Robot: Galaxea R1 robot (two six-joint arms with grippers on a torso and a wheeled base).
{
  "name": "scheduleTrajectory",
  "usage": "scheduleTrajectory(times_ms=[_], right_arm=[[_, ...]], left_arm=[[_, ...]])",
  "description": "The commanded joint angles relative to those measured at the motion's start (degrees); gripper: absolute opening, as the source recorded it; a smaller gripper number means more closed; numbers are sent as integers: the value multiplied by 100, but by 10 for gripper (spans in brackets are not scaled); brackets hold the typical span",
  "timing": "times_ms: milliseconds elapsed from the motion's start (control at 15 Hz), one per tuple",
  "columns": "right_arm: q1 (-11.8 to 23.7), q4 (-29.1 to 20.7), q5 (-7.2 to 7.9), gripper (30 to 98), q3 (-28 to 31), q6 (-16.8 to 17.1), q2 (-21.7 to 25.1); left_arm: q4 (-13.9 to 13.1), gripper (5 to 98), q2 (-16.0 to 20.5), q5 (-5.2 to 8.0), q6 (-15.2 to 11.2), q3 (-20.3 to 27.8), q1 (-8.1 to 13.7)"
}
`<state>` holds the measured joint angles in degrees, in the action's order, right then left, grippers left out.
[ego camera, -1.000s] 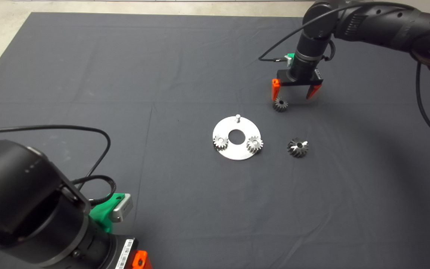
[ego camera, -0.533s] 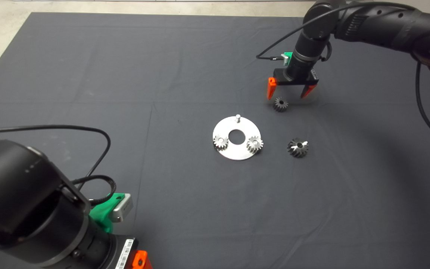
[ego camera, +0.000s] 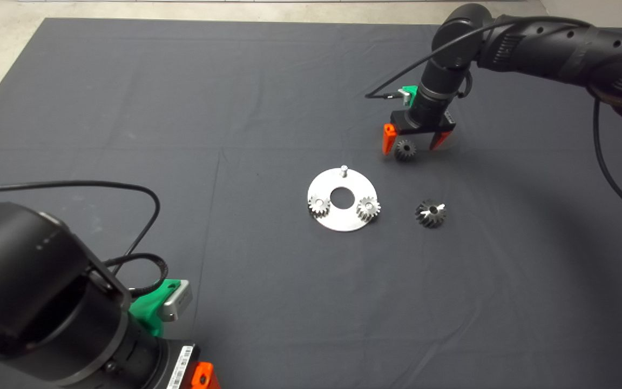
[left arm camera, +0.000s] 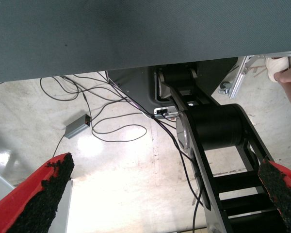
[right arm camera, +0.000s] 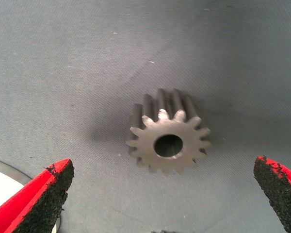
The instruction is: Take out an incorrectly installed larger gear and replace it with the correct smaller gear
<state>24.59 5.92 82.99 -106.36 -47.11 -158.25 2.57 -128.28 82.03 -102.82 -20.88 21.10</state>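
The smaller gear (ego camera: 405,149) is a short grey steel spur gear with blunt, evenly spaced teeth, a flat matte face and a plain round centre hole; in the right wrist view (right arm camera: 168,138) its face looks pale and smooth while its toothed side wall is darker and ribbed. It lies loose on the dark mat (ego camera: 181,108), beyond the disc and toward the right, and the right gripper (ego camera: 413,141) hangs over it with its two red fingers spread wide, one on each side of the gear and neither touching it; the black pads (right arm camera: 46,206) look coarse and gritty. The larger gear (ego camera: 430,212) sits on the mat just right of the disc, well apart from the smaller one: darker, taller, with bright radial cuts like a star around a small hole in its top face. The round metal disc (ego camera: 342,217) is thin, bright and flat, with a large centre hole and a short upright pin (ego camera: 344,170) at its far edge; two small pale gears sit on it, the left gear (ego camera: 318,205) and the right gear (ego camera: 367,207), either side of the hole. The mat is a fine woven cloth with faint creases. The left gripper (left arm camera: 155,194) is parked at the lower left, fingers apart, its camera showing the floor with loose cables (left arm camera: 111,126).
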Motion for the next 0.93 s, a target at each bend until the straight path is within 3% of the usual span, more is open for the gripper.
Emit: scheduleTrajectory(times_ms=[0, 133, 467, 867], right_arm=[[90, -179, -117, 980, 21, 70, 17], [90, -179, -127, 980, 21, 79, 8], [82, -171, -402, 980, 21, 193, -1], [64, -118, -451, 980, 12, 193, -10]], left_arm=[[-107, 981, 0, -10, -19, 68, 26], [-107, 981, 0, -3, -19, 68, 26], [-107, 981, 0, -7, -19, 68, 26], [-107, 981, 0, -3, -19, 68, 26]])
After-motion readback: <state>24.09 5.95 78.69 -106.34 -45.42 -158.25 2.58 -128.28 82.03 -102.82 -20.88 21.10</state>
